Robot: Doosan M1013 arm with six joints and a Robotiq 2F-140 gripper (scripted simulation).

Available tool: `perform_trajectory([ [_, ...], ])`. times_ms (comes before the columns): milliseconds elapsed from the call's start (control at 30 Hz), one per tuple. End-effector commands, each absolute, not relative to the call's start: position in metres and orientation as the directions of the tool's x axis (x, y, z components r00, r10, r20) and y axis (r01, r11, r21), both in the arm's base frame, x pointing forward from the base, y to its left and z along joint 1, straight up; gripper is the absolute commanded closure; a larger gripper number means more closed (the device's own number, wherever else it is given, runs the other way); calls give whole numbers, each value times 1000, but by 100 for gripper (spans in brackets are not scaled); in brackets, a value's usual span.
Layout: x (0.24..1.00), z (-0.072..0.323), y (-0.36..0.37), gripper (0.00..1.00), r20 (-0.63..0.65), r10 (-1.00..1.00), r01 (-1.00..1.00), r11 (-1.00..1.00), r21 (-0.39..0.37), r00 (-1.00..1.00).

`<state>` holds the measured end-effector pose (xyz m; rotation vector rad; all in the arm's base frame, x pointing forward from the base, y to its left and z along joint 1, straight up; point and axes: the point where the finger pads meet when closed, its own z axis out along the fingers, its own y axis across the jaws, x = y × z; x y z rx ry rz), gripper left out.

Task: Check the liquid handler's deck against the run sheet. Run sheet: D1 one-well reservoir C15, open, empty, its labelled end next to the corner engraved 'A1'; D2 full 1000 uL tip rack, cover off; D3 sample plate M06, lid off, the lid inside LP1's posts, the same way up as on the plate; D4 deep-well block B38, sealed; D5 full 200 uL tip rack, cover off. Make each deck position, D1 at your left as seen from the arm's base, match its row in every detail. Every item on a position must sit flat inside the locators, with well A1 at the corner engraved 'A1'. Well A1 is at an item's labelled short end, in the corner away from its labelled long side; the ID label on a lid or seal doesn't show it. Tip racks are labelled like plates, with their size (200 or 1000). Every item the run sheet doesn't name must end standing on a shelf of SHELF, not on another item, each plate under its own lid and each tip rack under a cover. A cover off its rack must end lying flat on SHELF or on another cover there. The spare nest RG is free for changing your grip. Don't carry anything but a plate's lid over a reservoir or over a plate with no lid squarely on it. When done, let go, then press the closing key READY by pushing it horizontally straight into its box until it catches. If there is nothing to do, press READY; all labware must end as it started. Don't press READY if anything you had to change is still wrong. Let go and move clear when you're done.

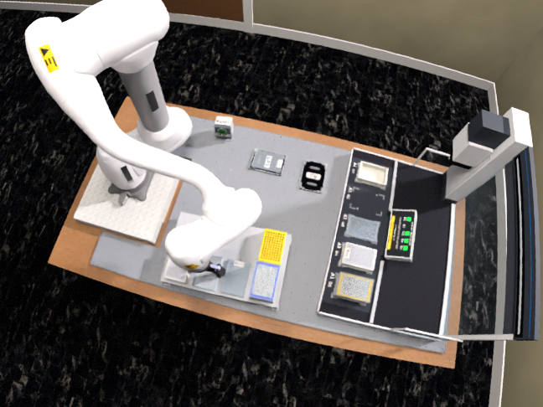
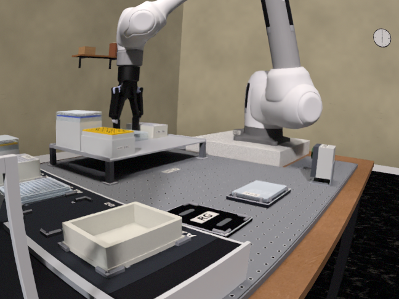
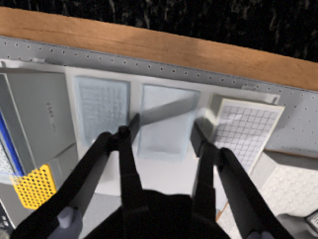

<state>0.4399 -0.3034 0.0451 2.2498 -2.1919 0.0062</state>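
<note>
My gripper is down on the shelf, shut on the long sides of a flat clear cover that lies there. A second flat clear piece with a grid lies to one side of it and a white gridded plate to the other. On the deck the white reservoir is open at D1. The D2 locators are bare. A clear plate, a white block and a yellow-rimmed rack follow.
A yellow tip rack and a taller blue-rimmed rack stand on the shelf beside my gripper. A lid lies in LP1. The RG nest is bare. The READY box stands near the arm's base.
</note>
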Motion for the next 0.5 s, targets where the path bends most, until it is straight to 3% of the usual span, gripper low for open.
perform_trajectory([
  [0, 440, 45, -303, 90, 3, -1000, -1000, -26, -3, 26],
  [467, 440, 65, -303, 90, 3, -1000, -1000, -26, -3, 26],
])
